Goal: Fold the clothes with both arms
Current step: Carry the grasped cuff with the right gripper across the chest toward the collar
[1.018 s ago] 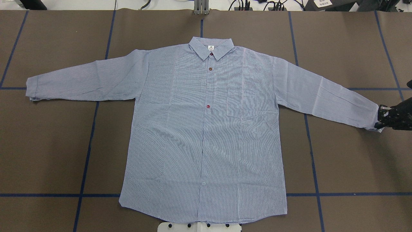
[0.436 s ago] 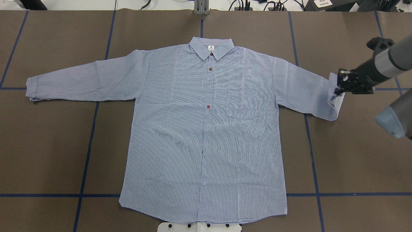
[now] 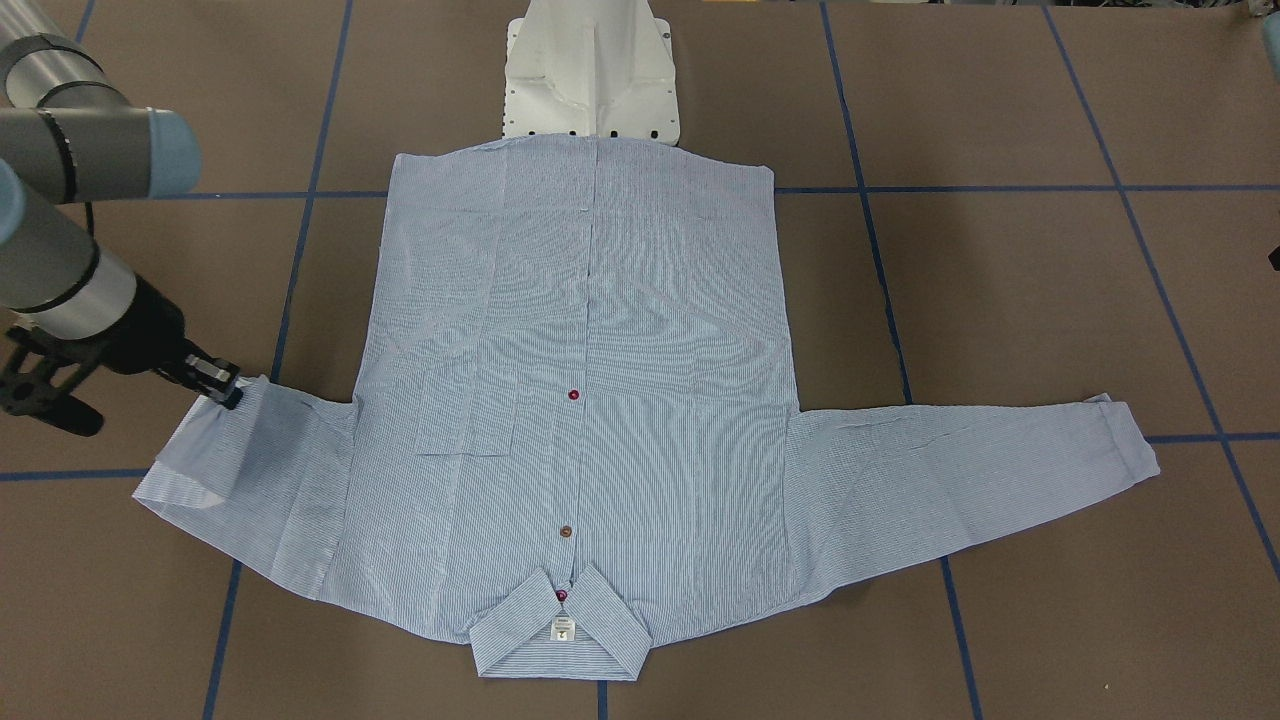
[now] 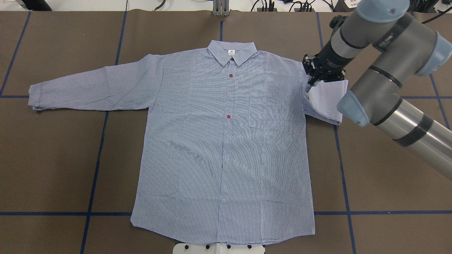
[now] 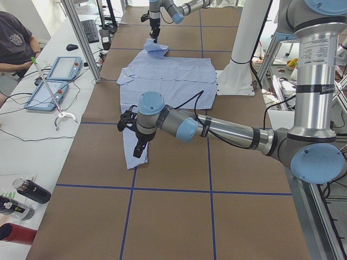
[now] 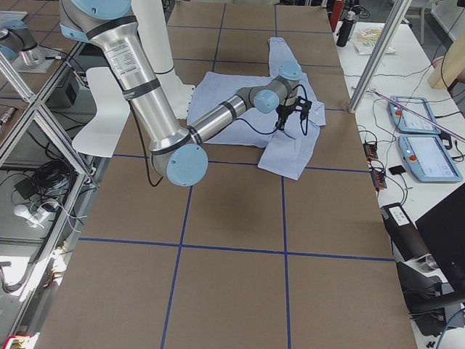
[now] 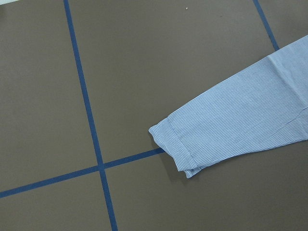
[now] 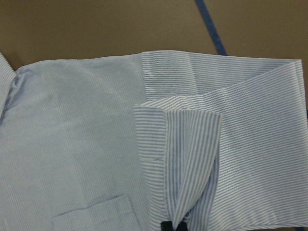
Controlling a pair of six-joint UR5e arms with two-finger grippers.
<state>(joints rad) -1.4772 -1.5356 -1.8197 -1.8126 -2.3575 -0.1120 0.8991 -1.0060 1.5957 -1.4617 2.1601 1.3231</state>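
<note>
Sleeve at far left of the overhead view, stretched flat on the brown table, its end at a blue tape line. Cuff of that sleeve loose on the table in the left wrist view. Left gripper visible only from the table's end, near that cuff; fingers spread wide.

Centre of frame: striped shirt face up and flat, collar with small white label toward the top edge, hem by the white pedestal base at the bottom. Dark red buttons down the front, chest pocket just right of them.

Upper right: other sleeve doubled back toward the shoulder, its cuff end pinched by the right gripper, fingertips pressed together on the fabric and holding it above the layer beneath. Right arm slanting in from the right edge.
</note>
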